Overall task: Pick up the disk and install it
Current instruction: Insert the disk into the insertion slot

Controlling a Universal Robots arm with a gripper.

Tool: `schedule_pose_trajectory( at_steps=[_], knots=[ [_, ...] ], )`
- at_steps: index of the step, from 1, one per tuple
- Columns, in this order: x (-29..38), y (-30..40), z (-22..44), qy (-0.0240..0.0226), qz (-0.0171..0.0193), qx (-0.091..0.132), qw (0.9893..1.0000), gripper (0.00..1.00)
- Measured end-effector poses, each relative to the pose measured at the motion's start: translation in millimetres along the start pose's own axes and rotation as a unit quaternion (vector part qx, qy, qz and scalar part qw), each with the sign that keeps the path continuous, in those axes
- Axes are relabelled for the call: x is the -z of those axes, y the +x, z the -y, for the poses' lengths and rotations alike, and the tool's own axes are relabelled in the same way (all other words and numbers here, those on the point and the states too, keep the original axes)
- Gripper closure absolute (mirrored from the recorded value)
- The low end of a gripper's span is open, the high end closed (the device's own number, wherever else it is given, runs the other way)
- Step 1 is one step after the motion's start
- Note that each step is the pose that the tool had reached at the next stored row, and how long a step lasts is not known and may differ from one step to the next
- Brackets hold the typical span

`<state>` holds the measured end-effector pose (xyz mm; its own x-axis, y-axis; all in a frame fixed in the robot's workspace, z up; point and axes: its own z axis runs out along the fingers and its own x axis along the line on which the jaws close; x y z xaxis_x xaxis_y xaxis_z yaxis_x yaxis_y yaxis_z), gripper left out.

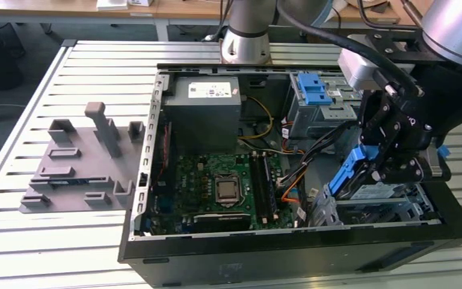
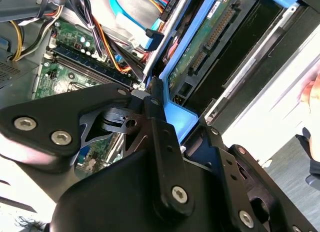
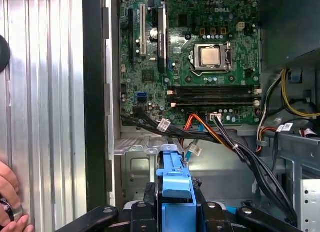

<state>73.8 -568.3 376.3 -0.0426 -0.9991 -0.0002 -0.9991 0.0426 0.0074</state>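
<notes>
Slatted table [image 1: 30,241], open computer case [image 1: 295,253] | my tool [image 1: 381,168] clamped on the disk [image 1: 344,178], tilted | at the case's 4 o'clock, exterior view | just above drive cage [image 1: 403,211] | motherboard [image 1: 223,186] at disk's 9 o'clock

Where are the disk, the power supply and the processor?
disk [image 3: 175,181], first wrist view, blue carrier end.
power supply [image 1: 203,113], exterior view, grey side.
processor [image 3: 210,56], first wrist view, metal lid centre.

We find the disk [image 1: 346,176], blue-framed, tilted steeply on edge, at lower right of the exterior view.
</notes>
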Motion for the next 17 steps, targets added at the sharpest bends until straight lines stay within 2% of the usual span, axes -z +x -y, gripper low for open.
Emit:
schedule_pose_trajectory(
  at_steps=[17],
  knots=[
    [-16.9,0.0,0.1,0.0,-0.0002,0.0,1.0,0.64]
  ],
)
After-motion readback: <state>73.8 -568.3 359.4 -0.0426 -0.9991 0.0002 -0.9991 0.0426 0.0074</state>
